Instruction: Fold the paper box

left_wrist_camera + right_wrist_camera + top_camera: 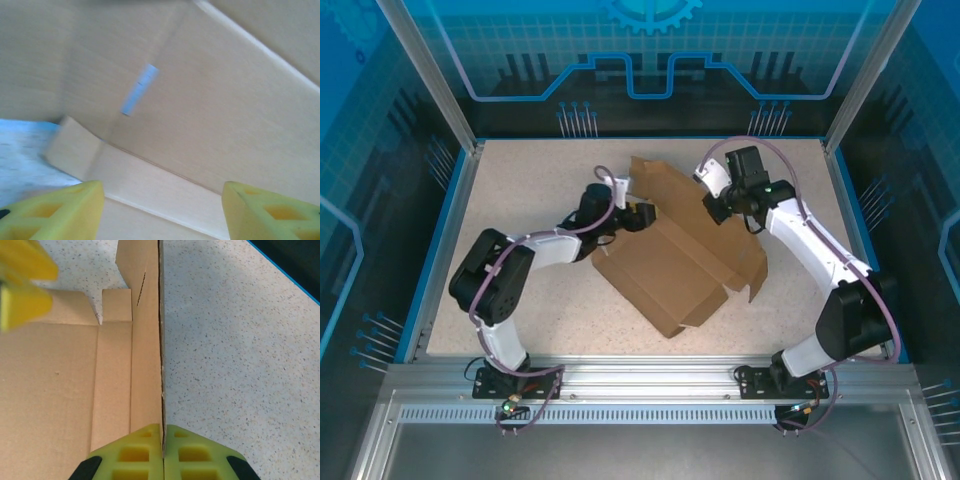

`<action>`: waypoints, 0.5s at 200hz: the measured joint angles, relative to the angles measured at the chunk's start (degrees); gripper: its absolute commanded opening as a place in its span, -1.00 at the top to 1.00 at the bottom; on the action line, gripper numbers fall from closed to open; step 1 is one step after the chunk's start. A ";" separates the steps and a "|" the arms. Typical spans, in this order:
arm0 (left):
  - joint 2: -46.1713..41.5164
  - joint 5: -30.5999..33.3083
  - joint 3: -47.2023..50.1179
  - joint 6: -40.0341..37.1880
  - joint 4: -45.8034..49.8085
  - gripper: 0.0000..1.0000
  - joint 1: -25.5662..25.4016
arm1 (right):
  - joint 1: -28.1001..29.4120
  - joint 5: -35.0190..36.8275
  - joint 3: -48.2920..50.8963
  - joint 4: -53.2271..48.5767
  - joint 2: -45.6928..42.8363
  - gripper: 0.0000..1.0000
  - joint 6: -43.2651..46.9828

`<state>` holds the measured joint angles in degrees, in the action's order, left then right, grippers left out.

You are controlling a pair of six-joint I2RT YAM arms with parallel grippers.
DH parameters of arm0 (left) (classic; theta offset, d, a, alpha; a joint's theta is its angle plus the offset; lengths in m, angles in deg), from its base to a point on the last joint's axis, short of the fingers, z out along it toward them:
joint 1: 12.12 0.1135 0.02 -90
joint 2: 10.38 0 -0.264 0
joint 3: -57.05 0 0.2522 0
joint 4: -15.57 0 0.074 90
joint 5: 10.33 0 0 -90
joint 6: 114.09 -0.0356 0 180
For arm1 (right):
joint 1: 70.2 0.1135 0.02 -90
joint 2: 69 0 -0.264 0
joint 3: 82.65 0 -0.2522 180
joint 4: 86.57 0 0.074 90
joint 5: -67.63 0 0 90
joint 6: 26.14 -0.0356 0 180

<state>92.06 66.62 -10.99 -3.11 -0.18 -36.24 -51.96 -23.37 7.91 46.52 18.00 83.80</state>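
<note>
Two arms work at a half-formed paper box (pixel 670 270), which lies at an angle in the middle of the bench (pixel 520 180). On the left, the left hand (pixel 642 214) sits at the box's far-left edge, its yellow fingers (pixel 55 210) spread wide with nothing between them and cardboard just beyond. In the middle, one long section looks folded into a raised body. On the right, the right hand (pixel 163 440) pinches a thin upright wall. Flaps near it lie loose, so tucking and closing are probably left to do.
</note>
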 measured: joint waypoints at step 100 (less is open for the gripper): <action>-1.38 -2.73 -7.28 -4.09 7.52 -0.42 6.45 | -6.01 -9.11 -7.78 -4.63 5.46 1.00 4.13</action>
<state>90.68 63.88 -18.27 -7.20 7.33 -29.79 -57.97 -32.48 0.13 41.89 23.46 87.94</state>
